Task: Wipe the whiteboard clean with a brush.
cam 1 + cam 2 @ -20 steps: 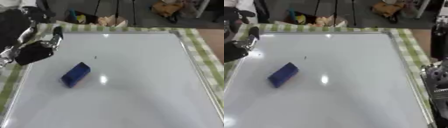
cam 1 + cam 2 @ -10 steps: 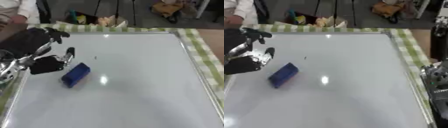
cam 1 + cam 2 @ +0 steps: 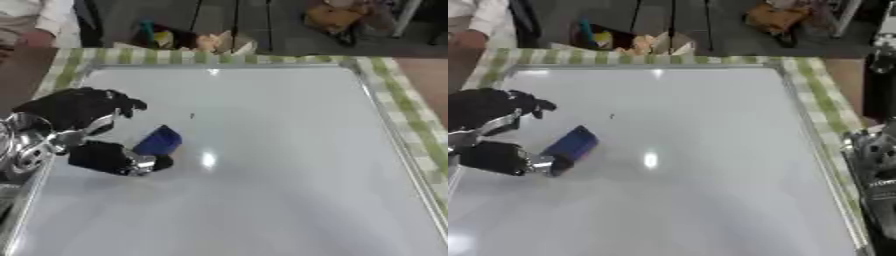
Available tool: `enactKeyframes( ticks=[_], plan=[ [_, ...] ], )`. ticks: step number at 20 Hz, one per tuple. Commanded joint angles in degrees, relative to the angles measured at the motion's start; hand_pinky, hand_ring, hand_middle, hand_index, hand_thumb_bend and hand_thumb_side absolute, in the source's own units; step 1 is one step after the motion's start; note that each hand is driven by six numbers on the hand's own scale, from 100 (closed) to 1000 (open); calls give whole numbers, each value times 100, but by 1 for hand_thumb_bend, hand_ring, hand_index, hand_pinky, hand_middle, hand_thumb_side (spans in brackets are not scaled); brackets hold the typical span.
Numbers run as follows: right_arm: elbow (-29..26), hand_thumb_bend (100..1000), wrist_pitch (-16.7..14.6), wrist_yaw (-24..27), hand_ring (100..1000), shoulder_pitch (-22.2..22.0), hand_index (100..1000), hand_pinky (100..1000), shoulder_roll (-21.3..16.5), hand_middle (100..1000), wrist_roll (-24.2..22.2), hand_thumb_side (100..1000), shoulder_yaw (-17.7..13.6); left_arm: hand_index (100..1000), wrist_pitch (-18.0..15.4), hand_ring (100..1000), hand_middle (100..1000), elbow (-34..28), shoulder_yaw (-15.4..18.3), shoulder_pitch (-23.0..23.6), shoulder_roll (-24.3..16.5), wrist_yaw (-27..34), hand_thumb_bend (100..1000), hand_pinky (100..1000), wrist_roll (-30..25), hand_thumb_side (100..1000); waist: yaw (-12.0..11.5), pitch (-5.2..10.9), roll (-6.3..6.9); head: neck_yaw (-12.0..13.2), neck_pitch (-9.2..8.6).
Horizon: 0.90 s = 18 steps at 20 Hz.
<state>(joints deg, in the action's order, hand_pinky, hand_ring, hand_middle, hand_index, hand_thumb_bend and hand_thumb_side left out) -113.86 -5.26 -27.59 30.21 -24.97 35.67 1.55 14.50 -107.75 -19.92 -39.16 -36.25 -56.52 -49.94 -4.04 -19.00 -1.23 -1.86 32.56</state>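
A white whiteboard (image 3: 262, 165) with a silver frame lies flat and covers nearly the whole worktop, whose green-and-white checked cloth (image 3: 398, 95) shows as a strip along the far and right edges. The blue brush (image 3: 159, 141) — a small block eraser — lies on the board in its left half, nearer the middle than the left edge, set at a slant. The robot's left hand (image 3: 83, 110) comes in from the left edge and is at the brush: its dark fingers are spread open to the left of the block, with the tip of the thumb at its near left end. A small dark mark (image 3: 192, 116) sits on the board just beyond the brush. The right hand (image 3: 877, 165) shows only as a dark shape at the right edge — its fingers cannot be made out.
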Motion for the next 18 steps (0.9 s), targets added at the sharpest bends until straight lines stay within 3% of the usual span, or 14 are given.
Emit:
enactKeyframes(
  ticks=[1, 7, 9, 14, 18],
  plan=[
    [-73, 100, -20, 52, 852, 43, 816, 798, -79, 759, -3, 1000, -3, 973, 46, 626, 769, 52, -34, -26, -53, 0, 713, 476, -114, 1000, -6, 111, 6, 3, -67],
    [-73, 100, -27, 67, 852, 38, 809, 798, -65, 756, -18, 1000, 10, 954, 72, 614, 748, 297, -75, 5, 55, -184, 724, 466, -108, 1000, -16, 108, 2, 8, -55],
    [-73, 100, -26, 74, 852, 33, 808, 798, -64, 755, -21, 1000, 12, 945, 68, 603, 716, 403, -83, 20, 131, -322, 626, 458, -62, 1000, -13, 104, 0, 12, -50],
    [-73, 100, -20, 88, 853, 27, 808, 799, -59, 754, -19, 1000, 12, 938, 110, 594, 704, 658, -67, 74, 383, -474, 547, 441, 53, 1000, -19, 95, -3, 20, -38],
    [-73, 100, -20, 92, 853, 30, 808, 799, -54, 753, -23, 1000, 17, 917, 190, 578, 686, 861, 15, 120, 658, -793, 412, 437, 233, 1000, -36, 88, -6, 14, -35]
  ],
)
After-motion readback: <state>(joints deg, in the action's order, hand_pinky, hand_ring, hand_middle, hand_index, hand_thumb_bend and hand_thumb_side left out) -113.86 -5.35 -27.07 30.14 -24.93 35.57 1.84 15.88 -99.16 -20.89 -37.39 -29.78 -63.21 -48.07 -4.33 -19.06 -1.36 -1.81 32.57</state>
